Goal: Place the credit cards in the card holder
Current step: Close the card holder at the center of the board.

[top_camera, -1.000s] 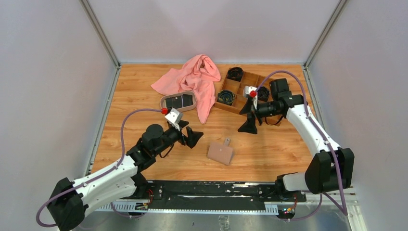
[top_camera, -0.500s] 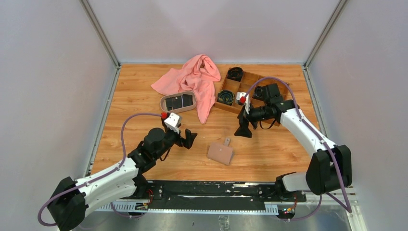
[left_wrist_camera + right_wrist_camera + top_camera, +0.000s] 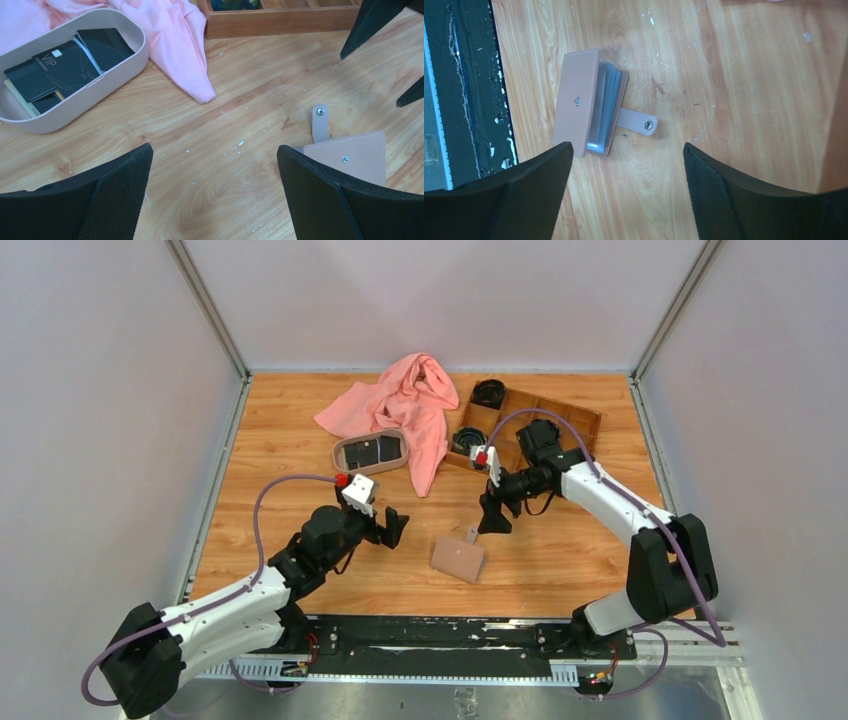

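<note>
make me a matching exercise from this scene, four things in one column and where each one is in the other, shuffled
1 credit cards
2 card holder
3 pink cloth
4 wooden box

a lying on the table, strap unsnapped
b at the table's far right
c inside the oval tray
d crumpled between tray and box

Pairs: 1-c, 2-a, 3-d, 4-b

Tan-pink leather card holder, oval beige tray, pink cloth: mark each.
Tan-pink leather card holder [image 3: 576,85]: right wrist view, outer flap.
Oval beige tray [image 3: 92,95]: left wrist view, near wall.
Pink cloth [image 3: 405,405]: top external view, middle.
</note>
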Action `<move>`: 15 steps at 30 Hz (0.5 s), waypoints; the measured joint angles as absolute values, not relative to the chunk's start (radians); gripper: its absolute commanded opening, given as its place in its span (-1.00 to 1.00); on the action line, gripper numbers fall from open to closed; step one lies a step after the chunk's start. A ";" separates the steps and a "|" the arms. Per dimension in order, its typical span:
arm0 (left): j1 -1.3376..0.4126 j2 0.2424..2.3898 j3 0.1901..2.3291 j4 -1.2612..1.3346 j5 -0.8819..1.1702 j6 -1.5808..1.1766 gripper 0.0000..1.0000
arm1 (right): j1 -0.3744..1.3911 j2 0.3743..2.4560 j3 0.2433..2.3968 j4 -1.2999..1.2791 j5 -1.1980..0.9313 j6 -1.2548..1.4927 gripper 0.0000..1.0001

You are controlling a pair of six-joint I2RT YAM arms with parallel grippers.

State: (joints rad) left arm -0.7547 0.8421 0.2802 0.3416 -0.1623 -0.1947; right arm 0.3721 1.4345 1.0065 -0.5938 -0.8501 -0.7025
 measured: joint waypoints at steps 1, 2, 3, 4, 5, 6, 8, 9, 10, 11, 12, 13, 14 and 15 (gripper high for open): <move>-0.755 0.842 0.280 0.343 -0.162 -0.194 1.00 | 0.380 1.447 1.007 -0.593 -0.839 -0.696 0.54; -0.755 0.842 0.280 0.344 -0.162 -0.195 1.00 | 0.389 1.463 1.007 -0.593 -0.828 -0.689 0.50; -0.755 0.842 0.280 0.344 -0.162 -0.194 1.00 | 0.396 1.479 1.007 -0.593 -0.819 -0.680 0.46; -0.755 0.842 0.280 0.345 -0.162 -0.194 1.00 | 0.403 1.494 1.007 -0.594 -0.812 -0.673 0.44; -0.755 0.842 0.280 0.345 -0.160 -0.194 1.00 | 0.409 1.507 1.007 -0.595 -0.809 -0.668 0.42; -0.755 0.841 0.280 0.345 -0.155 -0.195 1.00 | 0.416 1.515 1.007 -0.597 -0.809 -0.669 0.41; -0.755 0.835 0.280 0.346 -0.129 -0.199 0.98 | 0.439 1.521 1.008 -0.606 -0.814 -0.671 0.40; -0.754 0.830 0.280 0.349 -0.102 -0.210 0.94 | 0.452 1.521 1.008 -0.609 -0.816 -0.673 0.37; -0.755 0.827 0.279 0.355 -0.080 -0.222 0.90 | 0.473 1.521 1.009 -0.609 -0.815 -0.675 0.30; -0.755 0.826 0.278 0.365 -0.051 -0.240 0.88 | 0.496 1.523 1.010 -0.610 -0.811 -0.675 0.23; -0.754 0.826 0.276 0.373 -0.024 -0.258 0.82 | 0.520 1.530 1.013 -0.611 -0.802 -0.677 0.15; -0.754 0.828 0.271 0.382 0.001 -0.278 0.73 | 0.538 1.541 1.018 -0.613 -0.792 -0.678 0.08; -0.755 0.831 0.265 0.394 0.024 -0.300 0.65 | 0.558 1.561 1.027 -0.615 -0.777 -0.678 0.00; -0.755 0.840 0.258 0.405 0.047 -0.325 0.56 | 0.574 1.586 1.037 -0.618 -0.762 -0.679 -0.08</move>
